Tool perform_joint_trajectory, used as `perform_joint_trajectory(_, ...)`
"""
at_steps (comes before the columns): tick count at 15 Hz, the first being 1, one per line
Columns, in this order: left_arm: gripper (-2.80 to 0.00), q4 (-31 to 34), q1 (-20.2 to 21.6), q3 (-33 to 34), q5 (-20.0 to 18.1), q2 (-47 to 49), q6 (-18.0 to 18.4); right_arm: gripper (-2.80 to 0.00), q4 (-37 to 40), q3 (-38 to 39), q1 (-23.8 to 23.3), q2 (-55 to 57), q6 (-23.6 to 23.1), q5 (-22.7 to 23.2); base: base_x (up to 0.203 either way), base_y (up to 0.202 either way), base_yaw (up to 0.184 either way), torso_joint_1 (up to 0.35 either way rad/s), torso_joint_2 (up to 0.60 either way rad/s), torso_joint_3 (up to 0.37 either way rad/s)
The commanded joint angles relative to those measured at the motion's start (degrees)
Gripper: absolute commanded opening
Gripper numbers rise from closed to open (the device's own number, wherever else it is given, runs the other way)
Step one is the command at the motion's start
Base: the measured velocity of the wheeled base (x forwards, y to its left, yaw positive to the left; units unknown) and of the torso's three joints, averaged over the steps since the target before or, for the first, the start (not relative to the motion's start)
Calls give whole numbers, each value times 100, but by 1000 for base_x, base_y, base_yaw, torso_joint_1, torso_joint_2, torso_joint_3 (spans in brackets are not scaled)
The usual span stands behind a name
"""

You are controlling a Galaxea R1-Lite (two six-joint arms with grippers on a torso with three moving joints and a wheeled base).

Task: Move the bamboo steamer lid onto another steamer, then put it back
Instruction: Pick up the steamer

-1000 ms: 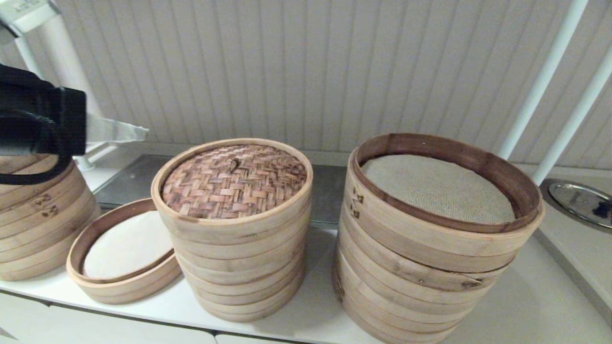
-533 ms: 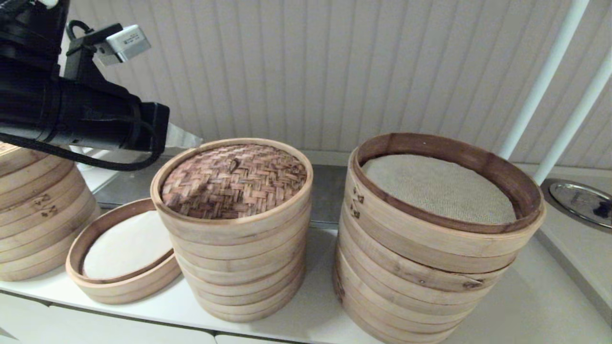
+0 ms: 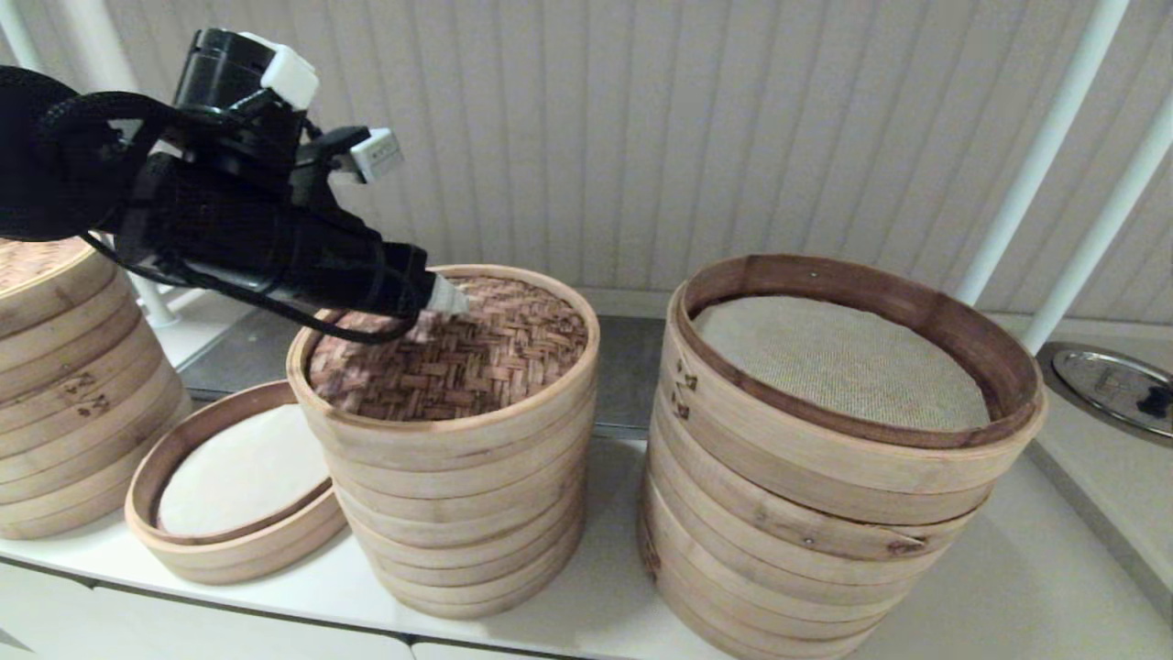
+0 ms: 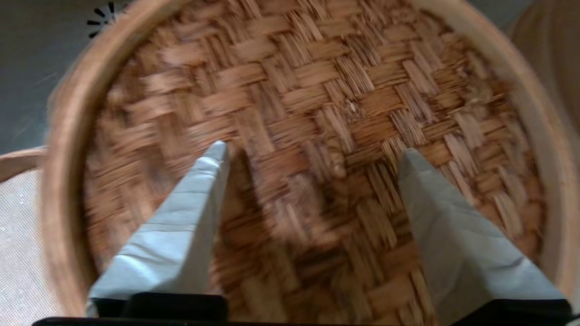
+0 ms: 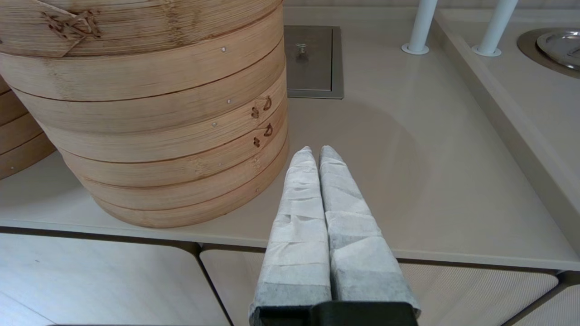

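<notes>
The bamboo steamer lid (image 3: 499, 353), brown basket-weave with a pale rim, sits on top of the middle tall stack (image 3: 458, 522). My left gripper (image 3: 449, 299) hangs just over its centre, open, and hides the loop knob in the head view. In the left wrist view the two fingers of the left gripper (image 4: 315, 149) are spread wide over the lid (image 4: 317, 77), holding nothing. The shallow single steamer (image 3: 243, 553) with a white liner stands to the left of that stack, uncovered. My right gripper (image 5: 316, 150) is shut and empty, low at the counter's front edge.
A tall stack (image 3: 64, 403) stands at far left. The widest steamer stack (image 3: 806, 495) with a grey mesh liner is at right, also beside the right gripper (image 5: 149, 127). White posts (image 3: 1035, 174) and a metal disc (image 3: 1104, 385) lie far right.
My left arm has swung in from the left edge and come down over the middle of the lid. The lid and steamers have not moved.
</notes>
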Motion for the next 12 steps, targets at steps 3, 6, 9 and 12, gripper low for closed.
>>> perform_joint_trajectory(3, 0, -189, -268, 65, 467, 242, -9, -280, -4, 18, 0, -3, 1, 1, 0, 0, 0, 0, 0, 0)
perform_joint_trajectory(6, 0, -696, -343, 193, 992, 320, -18, -280, -4, 18, 0, -3, 1, 1, 0, 0, 0, 0, 0, 0)
perform_joint_trajectory(9, 0, -711, -344, 202, 1043, 288, -27, -280, 4, 18, 0, -3, 1, 1, 0, 0, 0, 0, 0, 0)
perform_joint_trajectory(12, 0, -713, -518, 247, 1381, 265, -32, -280, -4, 18, 0, -3, 1, 1, 0, 0, 0, -9, 1, 4)
